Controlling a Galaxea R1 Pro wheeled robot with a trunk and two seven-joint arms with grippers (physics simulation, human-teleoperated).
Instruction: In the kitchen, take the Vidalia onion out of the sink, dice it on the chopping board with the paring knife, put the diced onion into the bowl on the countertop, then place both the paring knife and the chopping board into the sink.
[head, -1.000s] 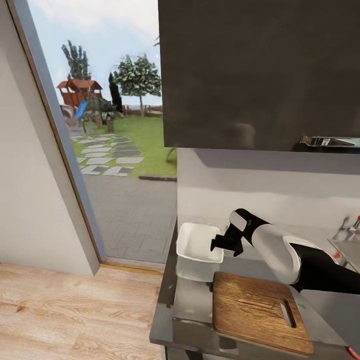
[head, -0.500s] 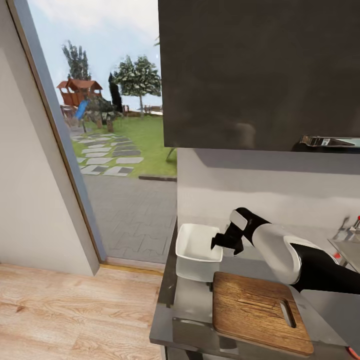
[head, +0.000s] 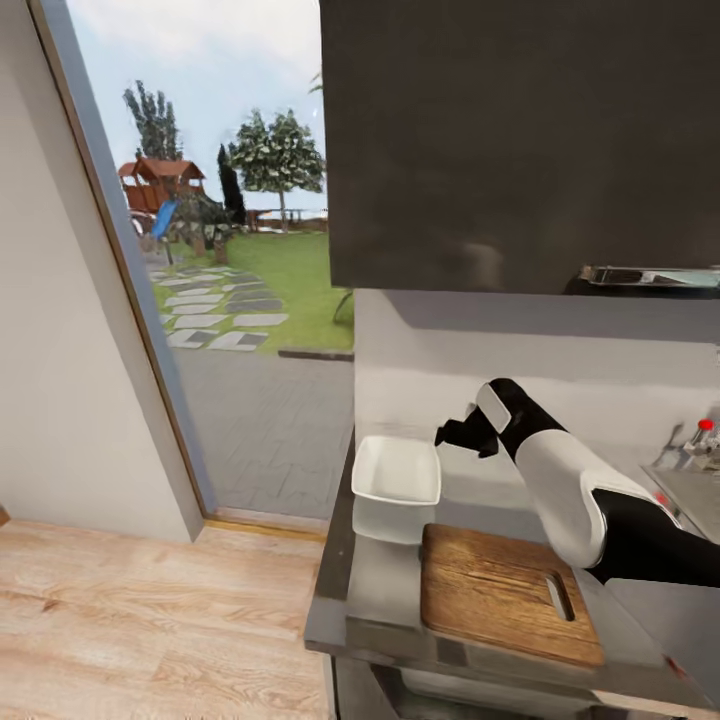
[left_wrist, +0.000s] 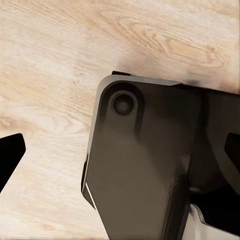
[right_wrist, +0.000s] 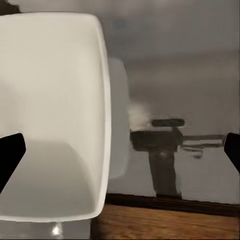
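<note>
A grey countertop (head: 385, 590) runs beside a tall window. On it lies the wooden chopping board (head: 505, 595), its slot handle toward the sink (head: 695, 490) at the far right. Just behind the board's left end sits the white bowl (head: 397, 470), which looks empty. The right gripper (head: 462, 433) hangs above the counter beside the bowl's far corner, fingers spread wide, holding nothing. The left gripper (left_wrist: 120, 150) points down at the wooden floor (left_wrist: 60, 60), fingers wide apart.

The white bowl (head: 397, 470) sat on the grey countertop (head: 370, 600), just beyond the brown board (head: 500, 592); the sink (head: 690, 485) lay at the far right.
</note>
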